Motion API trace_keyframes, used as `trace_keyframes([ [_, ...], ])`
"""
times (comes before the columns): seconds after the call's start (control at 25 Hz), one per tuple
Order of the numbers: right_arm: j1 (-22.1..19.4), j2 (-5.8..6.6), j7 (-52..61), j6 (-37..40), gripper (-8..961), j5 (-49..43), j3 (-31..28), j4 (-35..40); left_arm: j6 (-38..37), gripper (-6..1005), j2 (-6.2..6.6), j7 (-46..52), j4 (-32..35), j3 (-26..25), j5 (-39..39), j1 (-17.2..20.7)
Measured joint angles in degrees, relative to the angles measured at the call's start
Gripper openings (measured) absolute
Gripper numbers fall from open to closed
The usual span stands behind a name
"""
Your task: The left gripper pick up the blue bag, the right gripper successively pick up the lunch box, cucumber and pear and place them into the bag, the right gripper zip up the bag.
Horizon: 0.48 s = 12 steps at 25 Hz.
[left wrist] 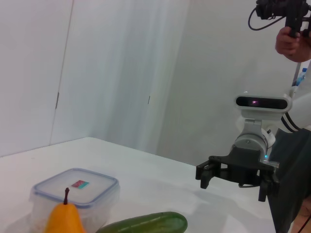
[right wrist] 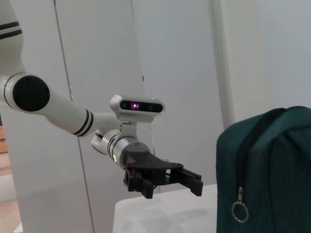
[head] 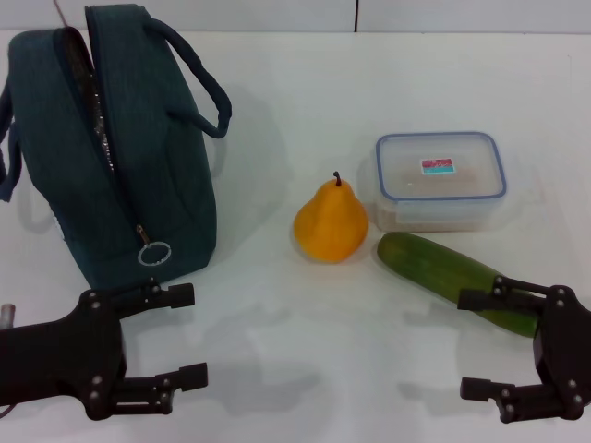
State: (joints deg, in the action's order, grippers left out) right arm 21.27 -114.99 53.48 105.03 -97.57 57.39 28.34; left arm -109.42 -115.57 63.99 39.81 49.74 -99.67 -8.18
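My left tool (head: 185,337) hangs low at the near left of the white surface (head: 277,92). Its two fingers are wide apart and hold nothing. The blue bag (head: 111,157) stands upright just behind it, not touching it. The bag's zipper is part way open, and its ring pull (head: 154,252) hangs down on the near side. There is bare surface between my left tool and the fruit.

My right tool (head: 480,343) hangs low at the near right. Its fingers are wide apart too, and it holds nothing. Its upper finger sits over the near end of the cucumber (head: 448,272).

The cucumber lies slanted just in front of the lunch box (head: 440,177). The lunch box has its lid on. The pear (head: 331,224) stands upright just beside the lunch box, close to the cucumber's far end. A wide stretch of bare surface lies between the pear and the bag.
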Motion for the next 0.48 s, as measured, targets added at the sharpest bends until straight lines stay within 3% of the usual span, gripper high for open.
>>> trace_keyframes([
  [0.48,0.09,0.04,0.06,-0.15,863,0.17,-0.11,-0.04,-2.26,879,-0.18,-0.11,0.04,-1.88,0.48,0.13],
])
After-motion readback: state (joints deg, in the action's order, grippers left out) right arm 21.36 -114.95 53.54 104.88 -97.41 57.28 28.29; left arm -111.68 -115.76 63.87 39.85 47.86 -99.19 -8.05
